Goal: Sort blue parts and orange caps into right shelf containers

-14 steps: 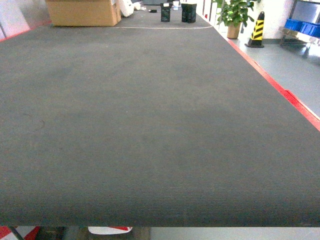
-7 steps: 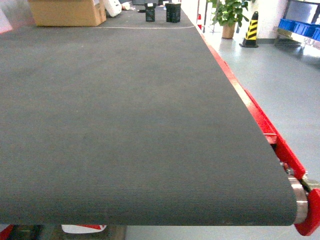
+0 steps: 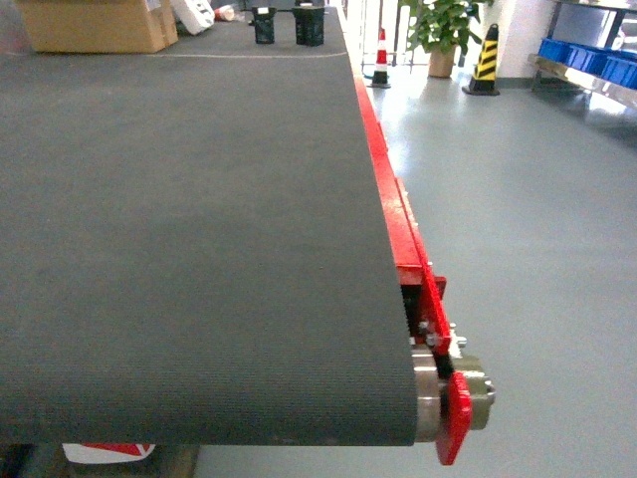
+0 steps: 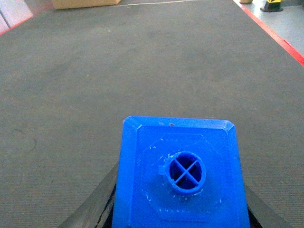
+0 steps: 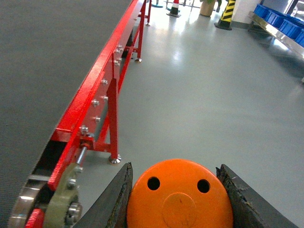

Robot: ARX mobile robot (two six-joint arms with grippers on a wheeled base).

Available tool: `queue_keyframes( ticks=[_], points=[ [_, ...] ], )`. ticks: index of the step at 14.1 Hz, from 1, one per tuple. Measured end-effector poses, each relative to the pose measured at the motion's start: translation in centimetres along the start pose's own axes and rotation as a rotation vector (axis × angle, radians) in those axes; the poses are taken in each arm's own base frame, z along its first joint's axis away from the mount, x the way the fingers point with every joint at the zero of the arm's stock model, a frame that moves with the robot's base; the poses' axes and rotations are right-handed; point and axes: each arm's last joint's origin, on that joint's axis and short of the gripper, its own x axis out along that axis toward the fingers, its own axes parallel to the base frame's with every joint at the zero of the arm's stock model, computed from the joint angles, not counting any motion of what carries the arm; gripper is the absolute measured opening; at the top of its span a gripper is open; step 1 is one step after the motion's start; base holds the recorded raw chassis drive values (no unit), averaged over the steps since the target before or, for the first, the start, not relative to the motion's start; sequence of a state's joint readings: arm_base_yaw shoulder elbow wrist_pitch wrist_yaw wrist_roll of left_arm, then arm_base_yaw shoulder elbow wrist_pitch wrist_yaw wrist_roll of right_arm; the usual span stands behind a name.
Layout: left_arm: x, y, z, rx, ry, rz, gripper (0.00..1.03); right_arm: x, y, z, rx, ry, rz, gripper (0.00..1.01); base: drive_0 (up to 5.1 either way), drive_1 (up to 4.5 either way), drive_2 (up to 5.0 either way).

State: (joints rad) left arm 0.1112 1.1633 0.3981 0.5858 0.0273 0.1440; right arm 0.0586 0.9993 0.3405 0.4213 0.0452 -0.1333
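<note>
At the belt's right end corner, both loads carried.
My left jaws grip a blue part [image 4: 180,175], my right jaws an orange cap [image 5: 179,197], held for carrying toward the far crates [image 3: 587,58].

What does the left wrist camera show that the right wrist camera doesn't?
Only the left wrist view shows the blue part held between the left gripper fingers, above the belt, with a cardboard box far off. Only the right wrist view shows the orange cap in the right gripper, and the blue crates. Both show the dark conveyor belt.
</note>
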Motion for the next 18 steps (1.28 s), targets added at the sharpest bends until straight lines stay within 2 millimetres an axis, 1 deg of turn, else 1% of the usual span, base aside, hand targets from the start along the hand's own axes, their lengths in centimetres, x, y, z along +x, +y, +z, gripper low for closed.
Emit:
queue_keyframes(
  ticks=[18],
  points=[
    [-0.02,-0.01,0.05,0.001,-0.004,-0.001,0.44,-0.01,0.0,0.02,0.0,-0.001,0.0,0.44,5.1,-2.39,-2.4]
  ],
)
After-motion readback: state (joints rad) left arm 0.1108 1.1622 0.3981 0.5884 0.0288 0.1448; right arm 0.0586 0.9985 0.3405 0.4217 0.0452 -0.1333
